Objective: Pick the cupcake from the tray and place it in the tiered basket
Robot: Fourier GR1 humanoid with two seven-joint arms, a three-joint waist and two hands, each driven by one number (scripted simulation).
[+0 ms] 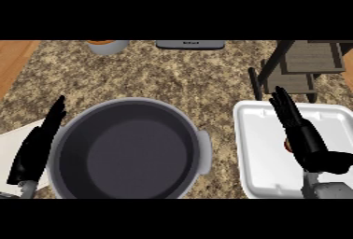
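A white tray (258, 154) lies on the counter at the right. My right hand (303, 135) hangs over it with its fingers straight, pointing away from me. Just left of the palm a small brown and orange sliver of the cupcake (286, 146) peeks out; the hand hides the rest of it. The tiered basket (307, 63), dark wood with grey shelves, stands at the back right beyond the tray. My left hand (38, 144) rests open at the left edge, fingers up, beside the pot.
A large grey pot (127, 148) with side handles fills the middle of the granite counter. A plant pot with an orange top (107, 45) and a grey appliance (191, 44) sit at the back edge. A white board corner (10, 140) shows at far left.
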